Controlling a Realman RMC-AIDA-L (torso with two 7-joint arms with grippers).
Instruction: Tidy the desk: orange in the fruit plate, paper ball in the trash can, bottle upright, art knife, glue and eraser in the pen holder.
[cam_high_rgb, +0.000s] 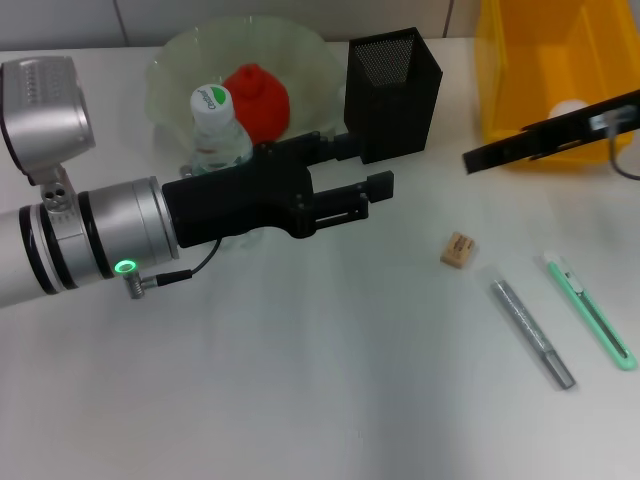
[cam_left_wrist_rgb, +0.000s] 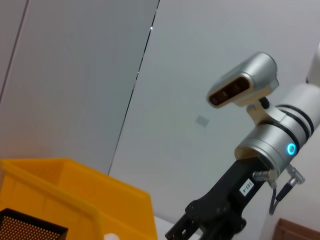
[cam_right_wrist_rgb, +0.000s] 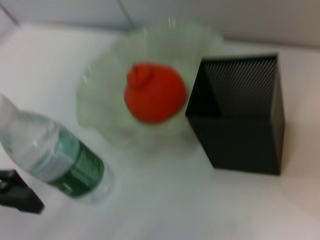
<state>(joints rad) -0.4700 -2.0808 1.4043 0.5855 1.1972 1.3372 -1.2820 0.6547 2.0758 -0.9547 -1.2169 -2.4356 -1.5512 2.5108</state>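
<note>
Three items remain on your worktop (cam_high_rgb: 300, 400): eraser (cam_high_rgb: 457, 249), glue (cam_high_rgb: 533, 332), art knife (cam_high_rgb: 590, 311). Orange (cam_high_rgb: 257, 101) sits plated, bottle (cam_high_rgb: 218, 128) upright. Left pincer (cam_high_rgb: 378, 185) stands wide open and empty; right pincer (cam_high_rgb: 480, 157), likewise.

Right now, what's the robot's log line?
bottle upright | orange in fruit plate | left gripper open | right gripper by trash can | eraser, glue, art knife loose

White desk top (cam_high_rgb: 300, 400) fills the foreground, evenly lit w/ soft glare; pale grey panelled wall (cam_left_wrist_rgb: 75, 75) behind, thin dark seams betw. panels; brown wood edge (cam_left_wrist_rgb: 300, 231) low in the left wrist view.
</note>
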